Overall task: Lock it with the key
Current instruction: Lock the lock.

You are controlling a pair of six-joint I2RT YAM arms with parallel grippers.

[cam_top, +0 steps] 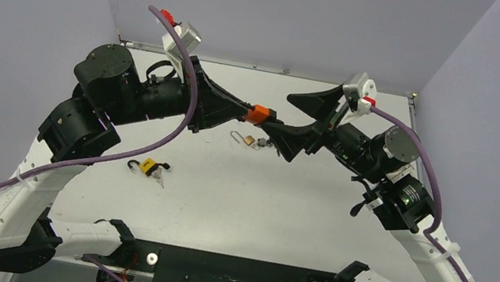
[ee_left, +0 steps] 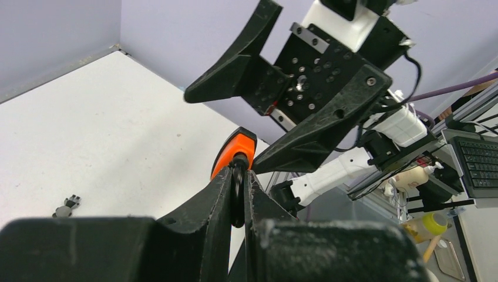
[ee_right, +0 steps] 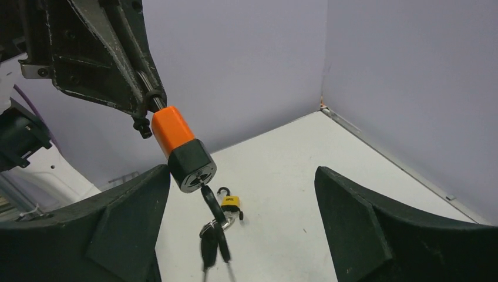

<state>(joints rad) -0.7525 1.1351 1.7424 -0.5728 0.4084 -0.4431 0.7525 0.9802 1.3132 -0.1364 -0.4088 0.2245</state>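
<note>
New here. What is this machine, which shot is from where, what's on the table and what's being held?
These are two robot arms bolted side by side at the near edge of a white table. The wide picture comes from a fixed camera above and behind them. The other two come from a camera on each wrist, looking out past that arm's own fingers.

The left end effector is shut on an orange padlock and holds it in the air. A key sits in the padlock's keyhole, with more keys dangling below it. The right end effector is wide open, facing the lock and holding nothing.

On the table lie a yellow padlock and a smaller brass padlock.
</note>
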